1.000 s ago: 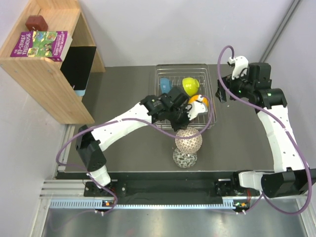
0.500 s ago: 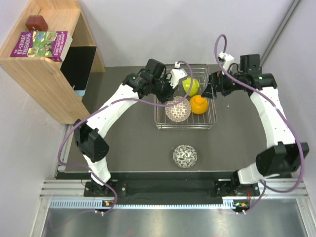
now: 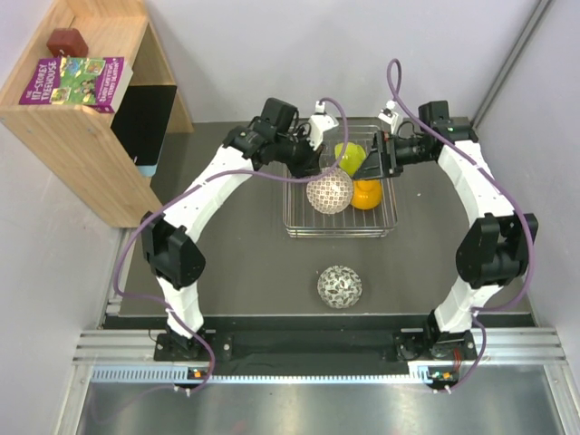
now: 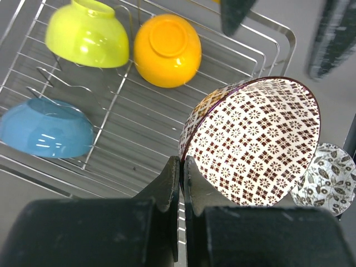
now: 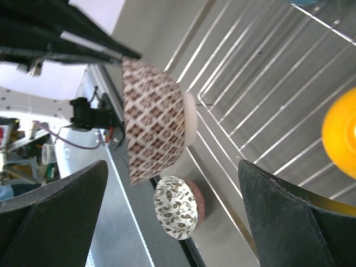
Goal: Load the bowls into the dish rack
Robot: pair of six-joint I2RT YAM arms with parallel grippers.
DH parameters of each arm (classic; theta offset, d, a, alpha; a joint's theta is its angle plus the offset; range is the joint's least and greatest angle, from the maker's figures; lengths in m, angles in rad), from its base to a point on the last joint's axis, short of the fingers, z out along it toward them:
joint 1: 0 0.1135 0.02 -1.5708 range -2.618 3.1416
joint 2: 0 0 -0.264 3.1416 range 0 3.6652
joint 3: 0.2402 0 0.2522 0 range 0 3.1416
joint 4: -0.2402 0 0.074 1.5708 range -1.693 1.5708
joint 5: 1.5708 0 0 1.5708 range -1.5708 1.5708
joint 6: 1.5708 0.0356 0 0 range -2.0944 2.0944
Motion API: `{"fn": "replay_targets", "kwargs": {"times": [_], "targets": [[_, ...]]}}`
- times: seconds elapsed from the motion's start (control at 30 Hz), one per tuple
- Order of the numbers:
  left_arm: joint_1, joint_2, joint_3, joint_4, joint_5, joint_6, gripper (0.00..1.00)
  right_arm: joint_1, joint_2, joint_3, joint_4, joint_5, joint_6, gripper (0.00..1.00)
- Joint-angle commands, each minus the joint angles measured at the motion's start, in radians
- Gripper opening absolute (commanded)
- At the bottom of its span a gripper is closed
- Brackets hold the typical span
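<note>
Dark grey table (image 3: 245, 263) is shown below plain pale walls, with a wooden shelf (image 3: 91, 136) at the far left on which a book (image 3: 77, 80) is laid flat. At the far middle of the table the dish rack (image 3: 337, 233) is set. Three bowls are seen inside it: the yellow-green bowl (image 4: 89, 36) and the orange bowl (image 4: 167, 50) one behind the other along the right side, the yellow-green one farther back, both turned foot-up, and the blue bowl (image 4: 47, 128) tipped against the prongs at the left. The lattice bowl (image 3: 329, 192) is held on edge over the middle of the rack, its rim pinched between the closed fingers of the left gripper (image 4: 182, 169); whether the wires are touched cannot be told. The right gripper (image 3: 373, 165) is held with its jaws spread wide and empty, just beside the yellow-green and orange bowls. A floral-patterned bowl (image 3: 340, 286), pinkish outside, is left on the table, well apart from the rack's near edge.
</note>
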Motion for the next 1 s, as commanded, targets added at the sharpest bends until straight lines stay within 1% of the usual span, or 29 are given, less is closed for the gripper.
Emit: {"fn": "replay_targets", "kwargs": {"times": [0.0,0.17,0.37,0.63,0.87,0.97], "targets": [[0.033,-0.013,0.05,0.123,0.108,-0.034,0.0,-0.007,-0.001,0.038,0.005,-0.106,0.004,1.0],[0.038,0.002,0.048,0.126,0.148,-0.03,0.0,0.016,0.004,0.025,0.014,-0.116,0.006,1.0],[0.049,-0.004,0.042,0.172,0.212,-0.051,0.0,0.033,0.027,0.01,0.029,-0.138,0.012,1.0],[0.05,-0.015,0.034,0.197,0.22,-0.079,0.0,0.05,0.062,0.019,0.026,-0.165,0.011,1.0],[0.047,-0.019,0.014,0.213,0.224,-0.083,0.0,0.084,0.096,0.035,0.011,-0.238,0.008,1.0],[0.047,-0.019,0.008,0.218,0.226,-0.086,0.0,0.096,0.098,0.032,0.009,-0.276,0.006,0.97]]}}
